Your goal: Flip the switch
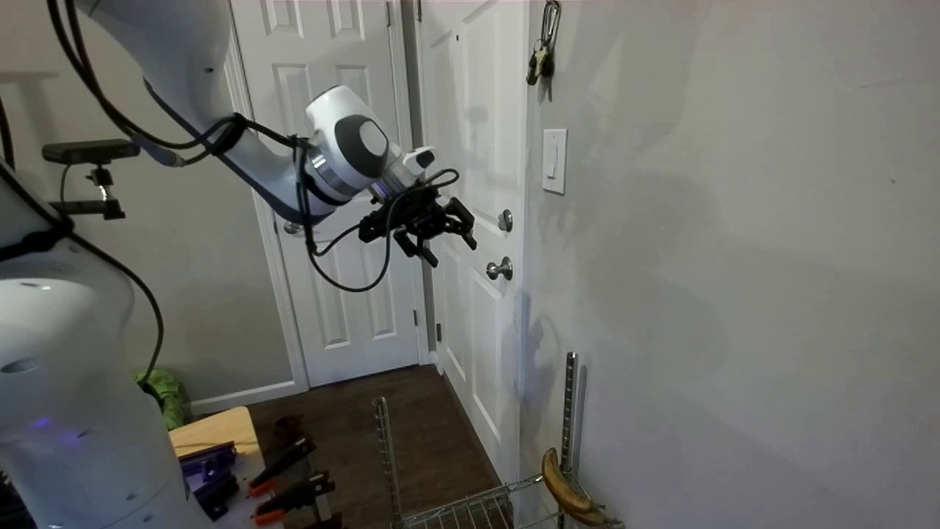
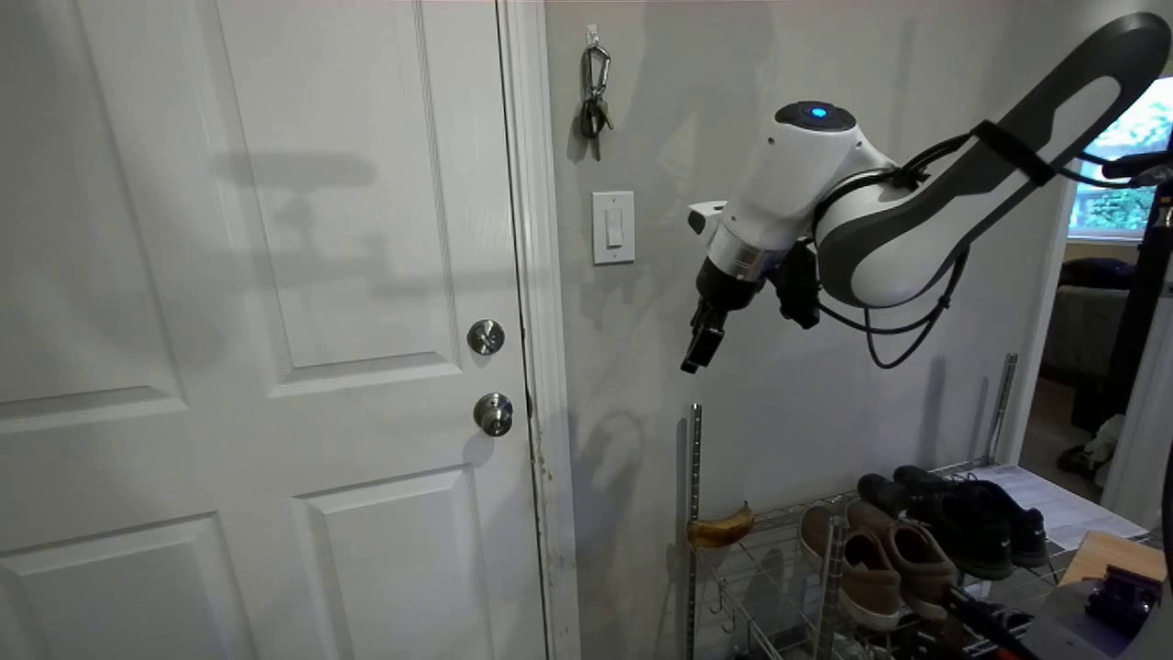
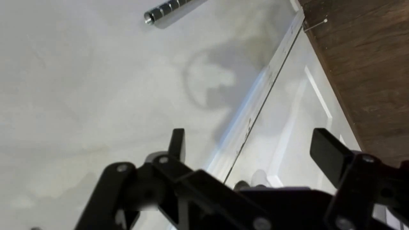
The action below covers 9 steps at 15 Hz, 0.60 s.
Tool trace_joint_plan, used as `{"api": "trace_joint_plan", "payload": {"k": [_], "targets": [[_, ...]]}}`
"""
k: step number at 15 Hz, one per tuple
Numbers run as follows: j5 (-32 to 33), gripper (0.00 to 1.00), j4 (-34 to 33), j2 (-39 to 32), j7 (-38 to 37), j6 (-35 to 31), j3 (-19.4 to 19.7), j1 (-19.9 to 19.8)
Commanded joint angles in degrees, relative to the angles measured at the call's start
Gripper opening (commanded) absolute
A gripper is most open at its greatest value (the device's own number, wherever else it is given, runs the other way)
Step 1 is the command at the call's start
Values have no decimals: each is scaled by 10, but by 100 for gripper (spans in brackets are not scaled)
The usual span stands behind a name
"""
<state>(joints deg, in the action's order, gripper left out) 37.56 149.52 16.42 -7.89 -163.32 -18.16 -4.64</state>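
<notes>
**Empty end effector [image 3: 248, 140] hangs lower than the switch [image 2: 614, 227]**

Its fingers [image 3: 330, 156] are spread wide with nothing between them, apart from wall [image 1: 734, 220] and door [image 2: 257, 293]. The switch sits above the end effector, beside the door. To flip it well, the arm [image 2: 788, 179] should probably bring the fingers together, rise, face the switch squarely and press one end lightly.

Light switch [image 2: 615, 226]: smooth plastic, as it looks
Gripper [image 3: 247, 142]: mostly matt surface
Door knob [image 2: 493, 414]: polished metal, glossy
Rack post [image 3: 166, 9]: shiny metal with grooves
Floor [image 3: 367, 89]: wood-like, with visible grain
</notes>
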Motion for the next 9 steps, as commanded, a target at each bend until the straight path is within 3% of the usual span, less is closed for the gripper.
{"api": "trace_joint_plan", "payload": {"k": [1, 3, 4, 9], "targets": [[92, 100, -32, -13, -66, -43, -37, -49], [111, 100, -50, -20, -89, -51, -44, -58], [83, 100, -33, -6, -61, -34, -31, -39], [87, 100, -47, -14, -65, -36, -36, -45]]}}
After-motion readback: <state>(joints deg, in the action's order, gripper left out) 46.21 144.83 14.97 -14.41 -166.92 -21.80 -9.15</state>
